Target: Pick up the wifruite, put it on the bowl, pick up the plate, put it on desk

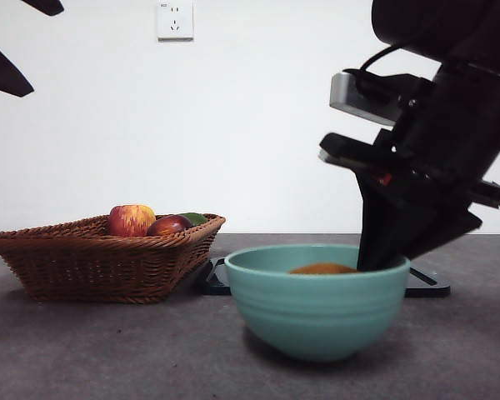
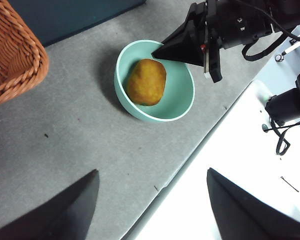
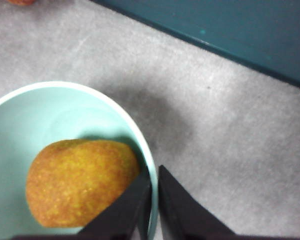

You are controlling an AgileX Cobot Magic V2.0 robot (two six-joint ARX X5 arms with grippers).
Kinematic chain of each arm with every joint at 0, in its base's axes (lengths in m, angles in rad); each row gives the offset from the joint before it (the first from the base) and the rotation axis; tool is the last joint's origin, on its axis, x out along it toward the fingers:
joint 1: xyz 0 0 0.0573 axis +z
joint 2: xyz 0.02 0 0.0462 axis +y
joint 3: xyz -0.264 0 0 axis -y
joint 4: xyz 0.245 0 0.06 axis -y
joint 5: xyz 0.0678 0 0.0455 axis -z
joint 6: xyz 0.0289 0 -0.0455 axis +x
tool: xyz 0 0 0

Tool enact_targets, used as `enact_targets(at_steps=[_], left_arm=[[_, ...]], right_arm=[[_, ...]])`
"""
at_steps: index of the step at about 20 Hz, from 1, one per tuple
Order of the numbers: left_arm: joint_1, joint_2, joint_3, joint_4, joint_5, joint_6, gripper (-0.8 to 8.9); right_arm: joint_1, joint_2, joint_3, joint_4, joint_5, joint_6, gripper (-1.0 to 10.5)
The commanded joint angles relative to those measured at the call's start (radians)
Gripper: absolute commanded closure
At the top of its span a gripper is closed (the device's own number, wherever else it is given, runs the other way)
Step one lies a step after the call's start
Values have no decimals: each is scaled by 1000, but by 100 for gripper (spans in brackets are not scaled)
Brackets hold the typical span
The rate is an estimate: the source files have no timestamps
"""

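The ochre-brown wifruite (image 1: 323,269) (image 2: 146,81) (image 3: 80,182) lies inside the teal-green bowl (image 1: 317,312) (image 2: 182,102) (image 3: 40,112), which stands on the grey desk (image 1: 108,350). My right gripper (image 1: 382,254) (image 2: 159,51) (image 3: 154,197) comes down at the bowl's rim, beside the fruit. Its jaws are pressed together with the rim between them. My left gripper (image 2: 152,172) hangs open high above the desk, holding nothing. The plate lies behind the bowl.
A brown wicker basket (image 1: 100,262) (image 2: 10,55) stands left of the bowl, holding a red-and-yellow apple (image 1: 132,220) and a dark red fruit (image 1: 168,225). The dark flat plate (image 1: 217,282) lies behind the bowl. The desk's edge (image 2: 190,155) runs close to the bowl.
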Motion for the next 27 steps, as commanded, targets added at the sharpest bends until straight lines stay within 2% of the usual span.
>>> enact_targets(at_steps=[1, 8, 15, 19, 21, 27], left_arm=[[-5, 6, 8, 11, 7, 20, 470], [-5, 6, 8, 19, 7, 19, 470], [-5, 6, 8, 18, 7, 19, 470], [-5, 6, 8, 19, 7, 20, 470], [-5, 6, 8, 17, 7, 20, 470], [-5, 6, 8, 16, 7, 20, 470]], right_arm=[[6, 2, 80, -16, 1, 10, 939], [-98, 62, 264, -37, 0, -48, 939], [-228, 338, 492, -31, -3, -109, 939], [-272, 433, 514, 11, -7, -111, 939], [-289, 462, 514, 33, -37, -110, 939], [-291, 489, 514, 29, -37, -112, 939]])
